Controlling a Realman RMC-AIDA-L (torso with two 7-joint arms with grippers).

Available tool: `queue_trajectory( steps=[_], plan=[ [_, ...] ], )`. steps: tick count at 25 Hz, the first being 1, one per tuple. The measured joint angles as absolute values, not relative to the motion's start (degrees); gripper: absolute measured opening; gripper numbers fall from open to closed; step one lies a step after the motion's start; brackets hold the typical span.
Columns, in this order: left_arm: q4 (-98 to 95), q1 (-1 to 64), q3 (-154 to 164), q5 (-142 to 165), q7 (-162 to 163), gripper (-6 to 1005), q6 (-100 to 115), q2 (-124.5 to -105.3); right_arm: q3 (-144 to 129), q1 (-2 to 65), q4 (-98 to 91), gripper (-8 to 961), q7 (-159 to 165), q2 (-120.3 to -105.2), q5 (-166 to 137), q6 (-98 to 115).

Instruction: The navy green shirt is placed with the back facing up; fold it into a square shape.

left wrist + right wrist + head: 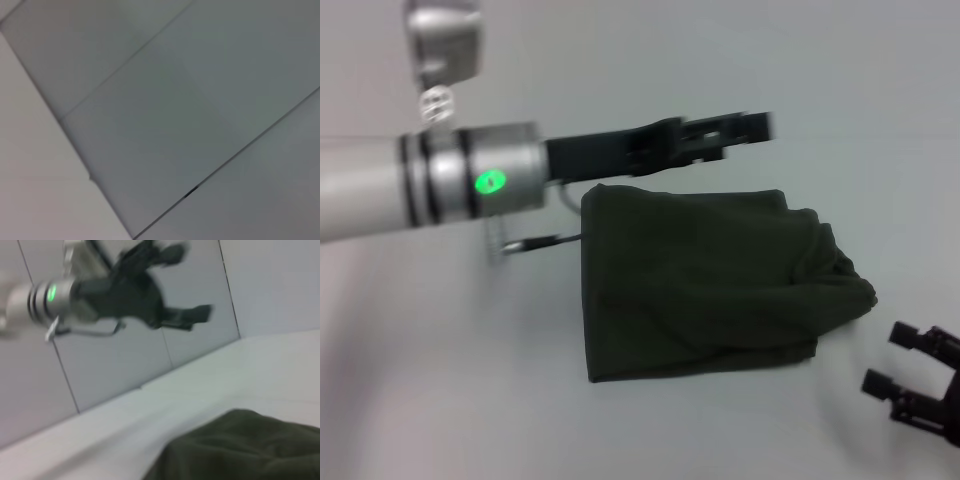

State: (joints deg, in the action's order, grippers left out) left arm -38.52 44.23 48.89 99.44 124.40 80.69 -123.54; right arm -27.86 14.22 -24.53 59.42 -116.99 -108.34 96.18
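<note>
Three views give us quite different shares of the scene. From the head view we see the navy green shirt (705, 285) lying folded into a rough, thick rectangle in the middle of the white table (440, 380), its edge toward our left straight and its right side bunched into soft, rounded lumps. We see the left gripper (745, 130) raised above the shirt's far edge, holding nothing, its dark fingers pointing toward our right; they are too smeared for us to tell how far they stand apart. The silver left arm (380, 190) behind it carries a glowing green light (491, 182). We find the right gripper (895, 362) low at the near right, just beside the shirt's bunched corner and apart from it, its two black fingers spread wide and empty. The left wrist view shows none of this: only pale grey wall panels (200, 100) crossed by thin dark seams, with a lighter surface at one corner. The right wrist view adds what the head view lacks: the shirt (240, 450) close up as a dark, matte, softly creased mound, the table's far edge meeting a grey panelled wall (280, 285), and the left gripper (197, 315) hanging in the air before that wall. The tabletop looks smooth and plain.
</note>
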Motion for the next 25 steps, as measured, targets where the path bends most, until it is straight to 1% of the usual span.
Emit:
queue_trajectory(
  steps=[1,3,6,8,9,11,14,17,19,22,25],
  plan=[
    [-38.38,42.41,47.28,98.89,122.0,962,83.17,-123.29,-26.85,13.94,-24.53,902,60.05,-116.77,-108.2,97.4],
    [-38.19,39.39,45.86,98.71,118.3,962,85.9,-122.93,-23.09,14.05,-24.54,902,61.6,-116.85,-108.04,99.0],
    [-37.97,33.81,45.3,98.68,112.02,961,89.32,-122.72,-17.94,16.42,-25.64,902,69.17,-117.42,-108.04,98.78],
    [-37.67,31.65,45.27,98.82,108.88,960,91.07,-122.62,-17.87,18.96,-27.78,902,80.05,-117.23,-108.71,96.7],
    [-37.49,30.76,45.38,98.89,107.34,960,91.77,-122.47,-18.33,20.12,-28.72,902,83.44,-116.96,-109.1,95.88],
    [-37.06,28.55,45.68,99.16,101.57,959,94.09,-121.98,-19.99,23.06,-30.84,902,94.44,-115.93,-111.17,93.34],
    [-36.82,25.53,45.83,99.18,92.75,957,97.21,-121.33,-23.62,28.17,-32.72,902,110.59,-113.81,-116.04,88.72],
    [-36.76,23.81,45.82,100.06,86.34,954,98.89,-121.2,-28.24,33.05,-33.01,899,123.74,-111.96,-122.35,84.21],
    [-36.76,23.25,45.81,101.47,83.33,953,99.29,-121.22,-31.65,35.94,-33.13,898,130.57,-111.12,-126.46,81.78],
    [-36.76,22.65,45.74,104.6,78.88,950,99.15,-121.67,-35.27,39.65,-33.23,897,137.49,-110.43,-131.37,80.17],
    [-36.47,22.29,45.51,105.31,76.69,949,98.98,-122.05,-36.95,42.02,-33.24,898,140.67,-110.48,-133.87,80.0]
  ],
)
